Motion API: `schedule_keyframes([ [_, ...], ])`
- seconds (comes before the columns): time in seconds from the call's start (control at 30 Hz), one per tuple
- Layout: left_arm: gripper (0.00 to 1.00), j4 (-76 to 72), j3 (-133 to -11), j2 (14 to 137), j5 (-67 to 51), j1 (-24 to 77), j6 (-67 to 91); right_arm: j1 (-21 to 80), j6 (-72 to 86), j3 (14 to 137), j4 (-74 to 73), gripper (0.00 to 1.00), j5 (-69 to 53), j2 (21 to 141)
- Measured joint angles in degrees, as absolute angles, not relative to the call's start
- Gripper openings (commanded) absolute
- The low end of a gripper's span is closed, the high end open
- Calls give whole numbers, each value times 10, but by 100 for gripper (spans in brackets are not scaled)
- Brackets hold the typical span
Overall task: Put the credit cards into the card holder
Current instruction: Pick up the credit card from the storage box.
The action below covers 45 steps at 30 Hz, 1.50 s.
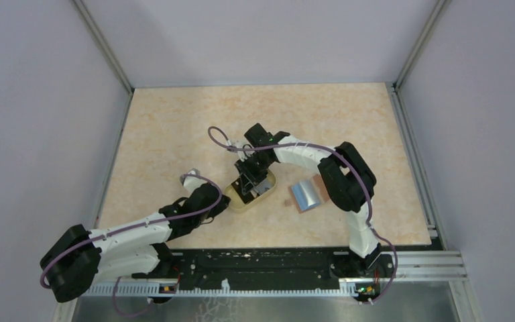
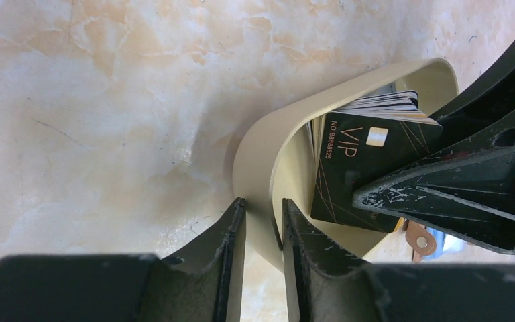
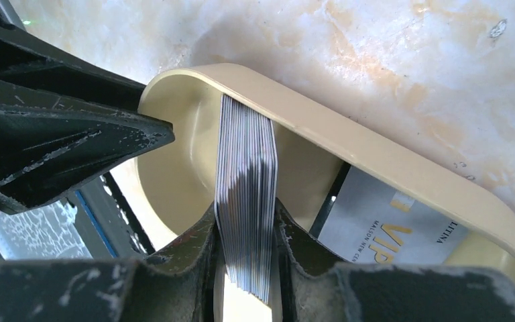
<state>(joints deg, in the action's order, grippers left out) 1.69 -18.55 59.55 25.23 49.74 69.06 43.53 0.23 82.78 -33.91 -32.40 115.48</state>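
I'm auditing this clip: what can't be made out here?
- Card count: right wrist view, cards edge-on in the right tool, too fine to count.
- Card holder slots: top view, too small.
- Dish contents: top view, hidden by the right tool.

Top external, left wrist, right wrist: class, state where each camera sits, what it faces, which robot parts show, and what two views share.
Top external: above and behind the bases, looking down at the table; both arms show.
Left wrist: on the left arm, looking along the left gripper, which pinches the wall of the tan dish.
Right wrist: on the right arm, looking along the right gripper, shut on stacked credit cards.
Shared: both wrist views show dish and cards.
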Motion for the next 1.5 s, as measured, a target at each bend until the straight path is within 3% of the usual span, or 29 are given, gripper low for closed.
schedule_keyframes([
  [0.13,32,14,-185,595,246,498,692,433,-12,838,-350,30,-350,1164],
  [0.33,32,13,-185,595,241,498,692,429,-14,840,-355,36,-411,1188],
  [0.77,32,10,-185,597,237,498,692,400,-3,841,-355,36,-482,1200],
  [1.5,32,10,-185,597,235,498,692,374,10,841,-357,37,-486,1200],
])
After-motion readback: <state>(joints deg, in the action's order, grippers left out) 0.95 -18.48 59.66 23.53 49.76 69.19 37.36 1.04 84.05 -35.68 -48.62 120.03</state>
